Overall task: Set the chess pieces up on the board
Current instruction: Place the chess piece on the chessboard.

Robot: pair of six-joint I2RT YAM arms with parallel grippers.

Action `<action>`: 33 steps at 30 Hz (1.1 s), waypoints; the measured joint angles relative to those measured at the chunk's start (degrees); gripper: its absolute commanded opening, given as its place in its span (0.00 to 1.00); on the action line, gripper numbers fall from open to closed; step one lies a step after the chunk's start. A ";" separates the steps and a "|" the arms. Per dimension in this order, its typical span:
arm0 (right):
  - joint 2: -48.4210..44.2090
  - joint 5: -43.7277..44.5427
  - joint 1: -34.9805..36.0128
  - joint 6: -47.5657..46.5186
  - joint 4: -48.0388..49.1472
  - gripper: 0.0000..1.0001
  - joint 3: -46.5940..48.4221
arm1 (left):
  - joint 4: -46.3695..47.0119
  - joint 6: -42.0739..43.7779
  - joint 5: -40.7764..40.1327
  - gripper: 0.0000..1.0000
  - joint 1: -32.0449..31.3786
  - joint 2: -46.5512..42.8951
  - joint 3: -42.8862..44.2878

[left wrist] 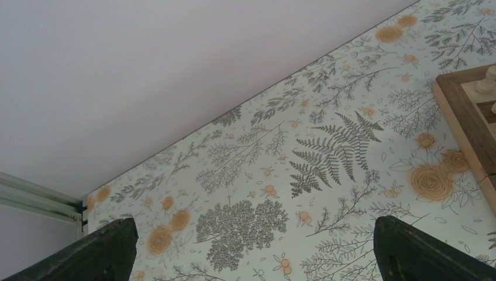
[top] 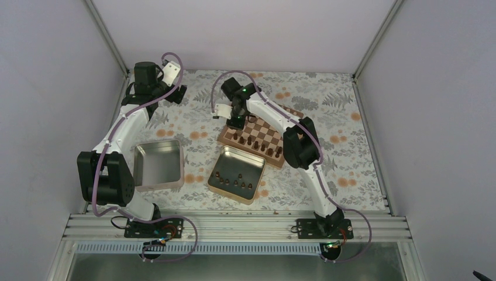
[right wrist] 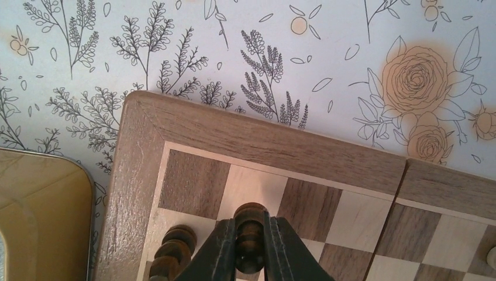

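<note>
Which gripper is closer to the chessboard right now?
Right. The right gripper is over a corner of the board, shut on a dark chess piece; the left gripper hangs open above the floral tablecloth, off the board's left side.

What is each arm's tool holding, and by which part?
The right tool pinches a dark brown chess piece by its sides, just below the rounded top, over the board. The left tool stands open, holding nothing.

board [top: 266, 136] sits mid-surface [top: 327, 105], toward the back. one tin [top: 244, 155] just in front of it, loose pieces [top: 235, 181] inside. row of pieces [top: 257, 143] on the board's near edge. second tin [top: 158, 186] further left.
</note>
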 measured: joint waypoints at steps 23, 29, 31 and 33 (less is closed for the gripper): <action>2.54 -0.15 -0.11 -0.94 0.11 0.16 0.44 | 0.02 0.02 0.04 1.00 0.11 -0.22 -0.31; 2.54 -0.17 -0.48 -0.98 0.50 0.22 0.44 | 0.02 0.02 0.04 1.00 0.11 -0.22 -0.31; 2.54 -0.17 -0.52 -0.96 0.79 0.25 0.44 | 0.02 0.02 0.04 1.00 0.11 -0.22 -0.33; 2.54 -0.17 -0.68 -0.90 1.18 0.26 0.44 | 0.00 0.02 0.04 1.00 0.11 -0.22 -0.33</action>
